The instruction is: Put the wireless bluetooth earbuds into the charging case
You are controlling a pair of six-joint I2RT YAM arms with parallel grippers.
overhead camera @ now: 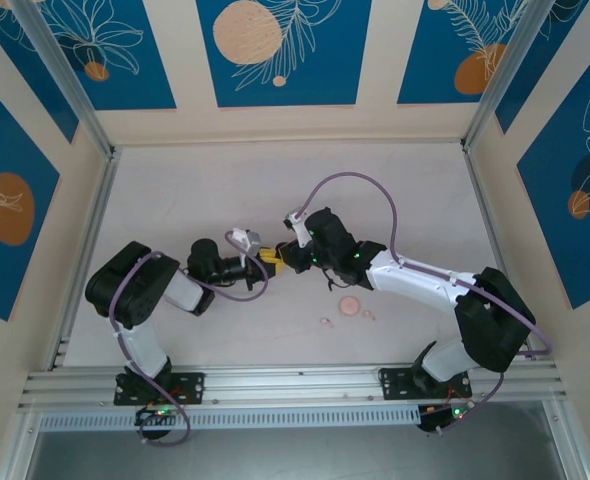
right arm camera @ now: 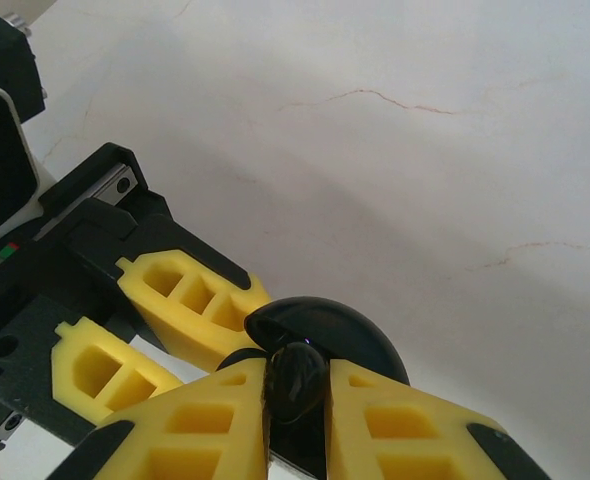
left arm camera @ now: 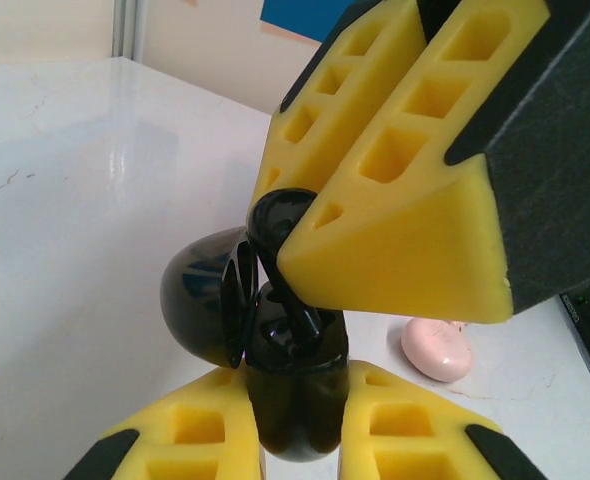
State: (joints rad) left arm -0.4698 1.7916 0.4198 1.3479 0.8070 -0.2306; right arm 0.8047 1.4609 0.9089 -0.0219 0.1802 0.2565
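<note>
My left gripper [left arm camera: 297, 388] is shut on the lower half of an open black charging case [left arm camera: 293, 415], held off the table. The case's domed lid [left arm camera: 197, 300] hangs open to the left. My right gripper [right arm camera: 297, 375] is shut on a black earbud [right arm camera: 297, 390], and it meets the case from above with the earbud [left arm camera: 278, 222] at the case's mouth. In the top view the two grippers [overhead camera: 260, 257] [overhead camera: 281, 258] touch tip to tip at the table's middle. Two pale pink earbuds [overhead camera: 326, 321] [overhead camera: 368, 316] lie on the table.
A round pink case [overhead camera: 350, 305] sits shut on the white table [overhead camera: 195, 190] just below the right arm, with the pink earbuds beside it. It is also behind my left fingers [left arm camera: 437, 348]. Walls enclose the table on three sides.
</note>
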